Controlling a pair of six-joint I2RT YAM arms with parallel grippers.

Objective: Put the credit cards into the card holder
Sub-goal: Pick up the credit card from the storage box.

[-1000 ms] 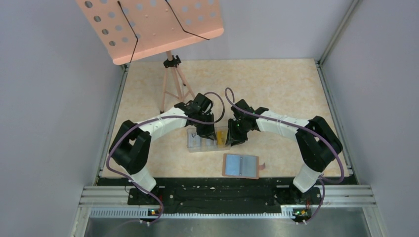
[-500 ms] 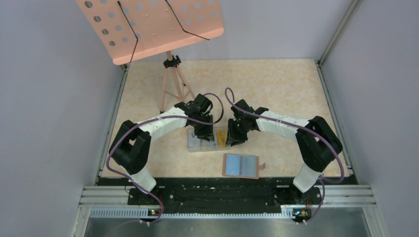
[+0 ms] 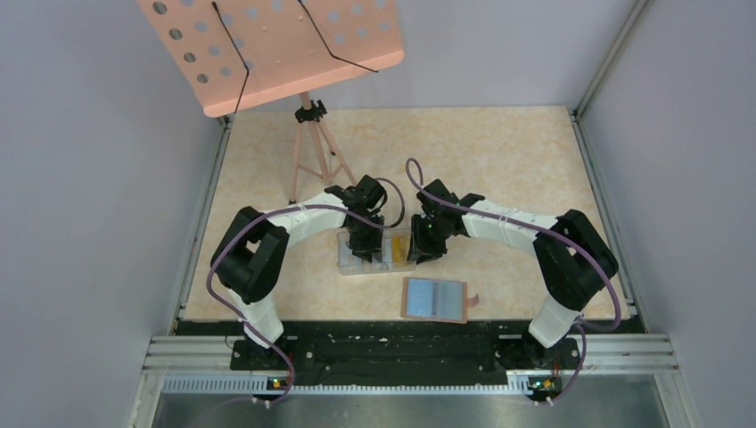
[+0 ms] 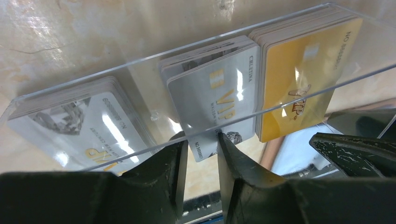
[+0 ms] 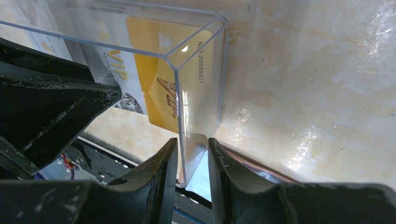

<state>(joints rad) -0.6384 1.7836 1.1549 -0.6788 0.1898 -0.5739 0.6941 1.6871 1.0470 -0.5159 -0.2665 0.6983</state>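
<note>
The credit cards stand in three stacks inside a clear plastic box: pale grey ones, grey VIP ones and yellow ones. My left gripper is open at the box's near wall. One grey card's lower corner sits loose between its fingers. My right gripper is partly open around the box's right end corner, beside the yellow cards. The card holder lies open and flat, bluish faces up, just in front of the box.
A pink perforated music stand on a tripod stands at the back left. Grey walls enclose the table on three sides. A black rail runs along the near edge between the arm bases.
My left gripper's jaws have widened around the grey card's corner, and the left arm's elbow has swung rightward and up. The right arm and the box have stayed put.
</note>
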